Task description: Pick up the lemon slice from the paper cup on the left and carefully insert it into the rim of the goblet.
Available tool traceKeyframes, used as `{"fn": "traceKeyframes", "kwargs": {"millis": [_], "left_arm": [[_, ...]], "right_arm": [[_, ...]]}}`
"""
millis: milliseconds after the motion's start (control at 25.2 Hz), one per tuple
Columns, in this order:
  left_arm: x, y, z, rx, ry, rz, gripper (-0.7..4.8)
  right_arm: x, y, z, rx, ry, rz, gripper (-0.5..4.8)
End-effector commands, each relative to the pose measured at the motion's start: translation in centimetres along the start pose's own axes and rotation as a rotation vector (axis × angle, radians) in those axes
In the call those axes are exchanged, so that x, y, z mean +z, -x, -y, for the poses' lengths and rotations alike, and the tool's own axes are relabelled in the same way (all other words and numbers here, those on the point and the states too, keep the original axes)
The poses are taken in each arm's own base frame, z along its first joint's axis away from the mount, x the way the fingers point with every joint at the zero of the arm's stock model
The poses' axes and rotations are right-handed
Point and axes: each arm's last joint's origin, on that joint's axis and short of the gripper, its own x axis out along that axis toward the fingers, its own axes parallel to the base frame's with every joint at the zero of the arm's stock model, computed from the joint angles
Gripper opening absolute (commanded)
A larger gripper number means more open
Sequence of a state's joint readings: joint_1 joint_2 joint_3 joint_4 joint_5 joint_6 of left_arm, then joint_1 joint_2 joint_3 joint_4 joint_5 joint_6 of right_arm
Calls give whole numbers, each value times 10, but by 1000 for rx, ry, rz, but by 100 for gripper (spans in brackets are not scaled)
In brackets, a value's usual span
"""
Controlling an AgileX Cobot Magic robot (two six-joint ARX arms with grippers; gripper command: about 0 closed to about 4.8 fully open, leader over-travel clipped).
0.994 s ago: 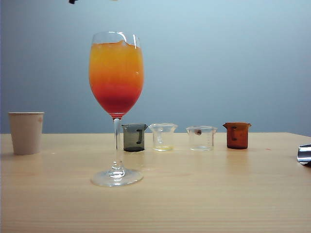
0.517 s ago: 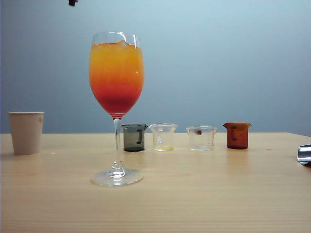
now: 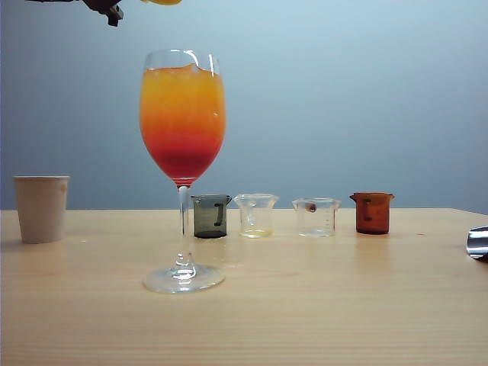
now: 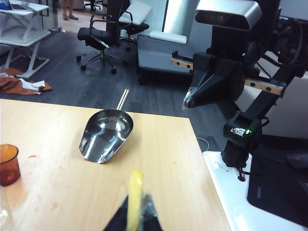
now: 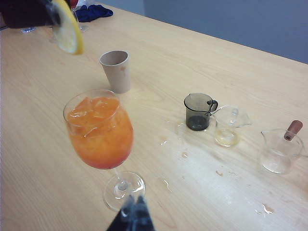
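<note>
The goblet [image 3: 182, 114] stands upright left of the table's middle, full of orange-to-red drink with ice [image 5: 98, 126]. High above it and to its left, at the top edge of the exterior view, my left gripper [image 3: 107, 8] is shut on the lemon slice [image 3: 162, 1]. The slice shows edge-on between the tips of the left gripper [image 4: 134, 217], and as a yellow round [image 5: 67, 30] hanging above and behind the goblet's rim without touching it. The beige paper cup [image 3: 41, 207] stands at the far left. My right gripper [image 5: 134, 208] is shut and empty, hovering short of the goblet's foot.
Behind the goblet stands a row of small beakers: grey [image 3: 211, 216], clear [image 3: 255, 215], clear with a brown handle, brown [image 3: 372, 213]. A steel scoop [image 4: 106, 134] lies at the table's right edge [image 3: 478, 242]. Small spills dot the wood near the beakers.
My left gripper has dropped further into the top of the exterior view, and the lemon slice now shows there beside it. The goblet, cup, beakers and right arm have not moved.
</note>
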State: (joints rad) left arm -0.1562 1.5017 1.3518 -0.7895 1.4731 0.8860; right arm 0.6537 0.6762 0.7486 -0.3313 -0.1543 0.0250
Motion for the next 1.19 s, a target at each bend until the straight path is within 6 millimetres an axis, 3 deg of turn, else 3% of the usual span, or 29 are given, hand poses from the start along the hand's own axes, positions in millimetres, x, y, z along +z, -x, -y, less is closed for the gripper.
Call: {"fn": "traceKeyframes", "kwargs": {"millis": [40,596,994,1193], "left_arm": [[-5,-5,2,-18,-10,0,-6],[-12,-5,1,20,-46,-53,-6],[2,-7,-16,125,-13,-77,-6],[0,-11,-14,125,34,-91,-6]], "right_arm": [[2,-1,0,3,5,11,-6],[1,-2,0,3,4,4,-6],[1,-2,0,3,4,4,-6],[1,-2,0,3,3,3,-6]]}}
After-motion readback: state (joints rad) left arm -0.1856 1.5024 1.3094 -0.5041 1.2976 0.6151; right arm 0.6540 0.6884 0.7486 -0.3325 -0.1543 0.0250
